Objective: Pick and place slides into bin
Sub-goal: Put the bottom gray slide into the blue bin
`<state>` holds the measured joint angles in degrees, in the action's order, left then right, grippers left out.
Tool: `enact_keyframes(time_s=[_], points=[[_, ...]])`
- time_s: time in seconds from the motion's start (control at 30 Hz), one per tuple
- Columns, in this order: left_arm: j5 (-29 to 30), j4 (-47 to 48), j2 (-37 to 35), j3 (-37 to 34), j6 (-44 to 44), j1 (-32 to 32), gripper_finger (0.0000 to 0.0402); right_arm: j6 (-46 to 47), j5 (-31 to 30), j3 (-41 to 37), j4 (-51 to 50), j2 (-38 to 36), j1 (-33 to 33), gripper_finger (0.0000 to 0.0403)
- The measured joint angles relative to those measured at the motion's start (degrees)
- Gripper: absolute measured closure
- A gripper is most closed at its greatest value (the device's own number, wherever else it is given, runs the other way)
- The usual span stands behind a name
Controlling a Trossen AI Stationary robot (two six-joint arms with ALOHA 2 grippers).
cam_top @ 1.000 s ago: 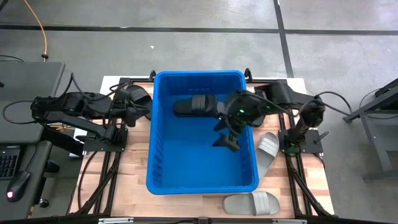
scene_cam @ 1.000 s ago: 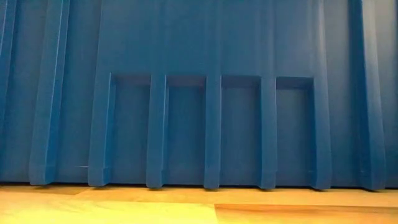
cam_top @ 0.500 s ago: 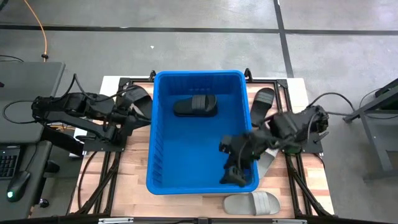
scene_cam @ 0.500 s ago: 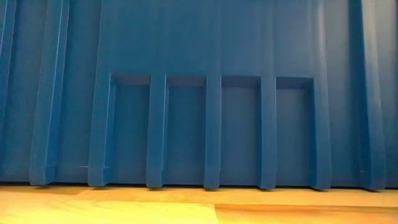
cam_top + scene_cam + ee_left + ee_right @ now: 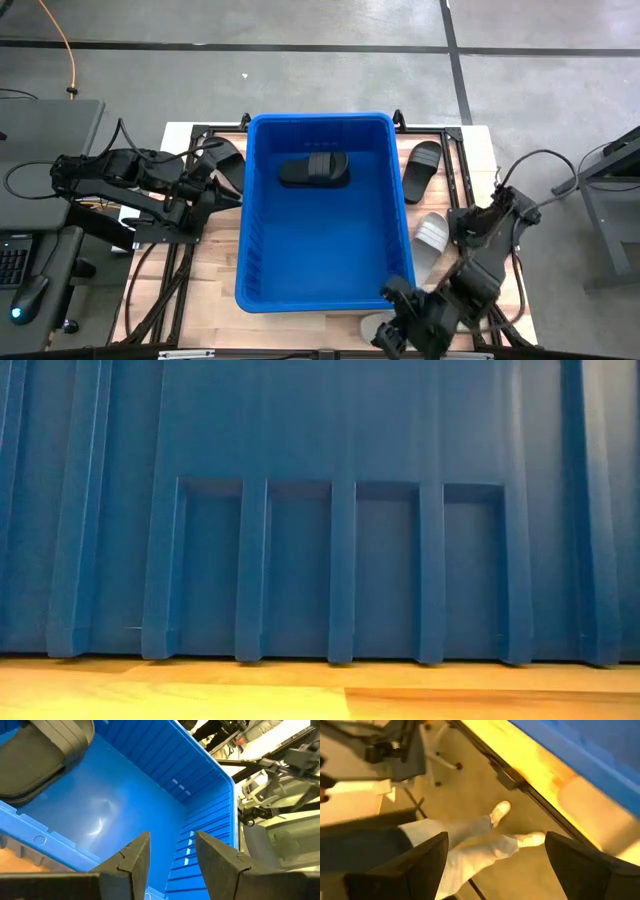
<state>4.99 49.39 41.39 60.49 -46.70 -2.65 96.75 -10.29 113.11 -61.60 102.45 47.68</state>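
The blue bin (image 5: 262, 215) stands mid-table; its wall fills the low view (image 5: 300, 420). One black slide (image 5: 313, 168) lies flat on the bin's floor at the far end, also seen in the left wrist view (image 5: 40, 755). On the table lie a black slide (image 5: 422, 170) and a light grey slide (image 5: 430, 235) right of the bin, and another black slide (image 5: 228, 155) left of it. A second grey slide (image 5: 368, 325) at the near edge is mostly hidden under my right gripper (image 5: 398, 322), which is open and empty (image 5: 495, 865). My left gripper (image 5: 222, 188) (image 5: 172, 855) is open at the bin's left wall.
The arms' black frames (image 5: 165, 215) run along both sides of the wooden table (image 5: 200, 690). In the right wrist view the floor past the table's near edge shows a person's legs and white shoes (image 5: 470, 840). A desk with a mouse (image 5: 30, 290) stands at the left.
My right gripper has swung from over the bin's right half toward the table's near edge, sinking and rolling, and now hangs past the bin's near right corner over the grey slide. It has stayed open. The black slide right of the bin has come into view.
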Motion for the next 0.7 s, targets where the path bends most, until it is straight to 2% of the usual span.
enact_keyframes(time_s=[0.1, 0.17, 0.23, 0.33, 0.4, 0.5, 0.6, 0.7], points=[[0.0, 0.0, 0.0, 0.0, 0.6, 0.0, 0.0254, 7.9, -5.3, -1.5, -3.0, 0.0, 4.3, 0.0084], [0.0, 0.0, 0.0, 0.0, 0.5, 0.0, 0.0254, 19.2, -5.2, -1.6, -12.0, -0.1, 7.4, 0.0084], [0.1, 0.0, 0.0, 0.0, 0.4, 0.0, 0.0254, 28.5, -6.2, -1.6, -16.2, 0.1, 10.6, 0.0084], [0.2, 0.0, 0.0, 0.0, 0.4, 0.0, 0.0254, 36.5, -9.7, -1.6, -20.7, 0.6, 14.9, 0.0084], [0.5, 0.0, 0.0, 0.0, 0.5, 0.0, 0.0254, 35.9, -17.6, -1.6, -21.1, 0.7, 17.0, 0.0084], [0.9, 0.0, 0.0, 0.0, 0.3, 0.0, 0.0254, 34.8, -34.1, -1.6, -20.9, 0.7, 18.2, 0.0084], [0.9, 0.0, 0.0, 0.0, 0.2, 0.0, 0.0254, 34.3, -44.7, -1.6, -20.7, 0.7, 18.3, 0.0084], [1.6, 0.0, 0.0, 0.0, 0.4, 0.0, 0.0254, 26.9, -57.0, -1.6, -14.6, 0.7, 16.5, 0.0084]])
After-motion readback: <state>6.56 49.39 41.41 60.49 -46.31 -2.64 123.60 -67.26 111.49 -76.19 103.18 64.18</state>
